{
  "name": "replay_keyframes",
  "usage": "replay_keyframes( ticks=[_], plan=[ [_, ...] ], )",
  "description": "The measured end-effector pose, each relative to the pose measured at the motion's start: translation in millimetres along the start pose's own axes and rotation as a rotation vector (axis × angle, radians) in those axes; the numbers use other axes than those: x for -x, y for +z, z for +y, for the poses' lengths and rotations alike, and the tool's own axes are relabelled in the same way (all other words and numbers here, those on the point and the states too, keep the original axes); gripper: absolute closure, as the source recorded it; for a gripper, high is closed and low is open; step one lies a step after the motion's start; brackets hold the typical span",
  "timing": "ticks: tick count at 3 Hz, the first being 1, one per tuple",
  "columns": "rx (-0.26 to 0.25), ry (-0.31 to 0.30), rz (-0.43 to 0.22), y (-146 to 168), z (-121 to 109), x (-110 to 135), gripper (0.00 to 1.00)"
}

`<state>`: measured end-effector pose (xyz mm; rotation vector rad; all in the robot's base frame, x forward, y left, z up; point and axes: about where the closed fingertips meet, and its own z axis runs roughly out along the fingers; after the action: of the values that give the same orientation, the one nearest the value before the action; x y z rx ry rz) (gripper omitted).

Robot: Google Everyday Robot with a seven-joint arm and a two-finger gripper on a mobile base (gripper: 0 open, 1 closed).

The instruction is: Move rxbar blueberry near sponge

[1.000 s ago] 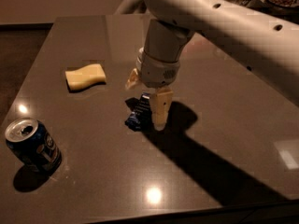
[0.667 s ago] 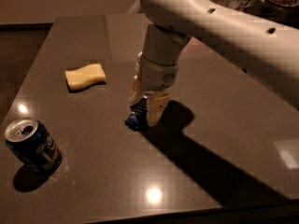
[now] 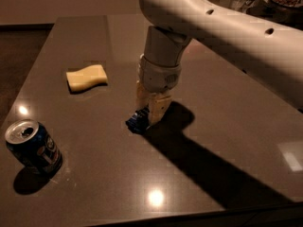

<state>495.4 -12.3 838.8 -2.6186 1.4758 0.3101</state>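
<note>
Can [image 3: 33, 145] stands nearest, front left; mid-table the gripper [image 3: 149, 119] points straight down, jaws pinched on the rxbar [image 3: 135, 123], whose blue end pokes out leftward at the table [image 3: 94, 188] top. Light, thin and slick in foil, it will likely crumple or slip, so hold across its narrow middle. Sponge [image 3: 86, 77] lies beyond, well apart, up-left.

My gripper [image 3: 150, 115] is hovering right at the bar [image 3: 136, 121], whose dark blue wrapper is peeking out at its lower left. The sponge [image 3: 86, 77], pale yellow and wavy-sided, is lying flat well apart, upper left.
</note>
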Motion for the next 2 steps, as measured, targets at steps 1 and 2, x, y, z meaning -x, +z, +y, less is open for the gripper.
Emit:
replay_keyframes(
  ticks=[1,2],
  plan=[
    [-0.019,0.037,0.012,-15.1,-19.8,-11.6,1.0],
    [-0.053,0.138,-0.003,-30.7,-57.2,-35.7,1.0]
  ],
)
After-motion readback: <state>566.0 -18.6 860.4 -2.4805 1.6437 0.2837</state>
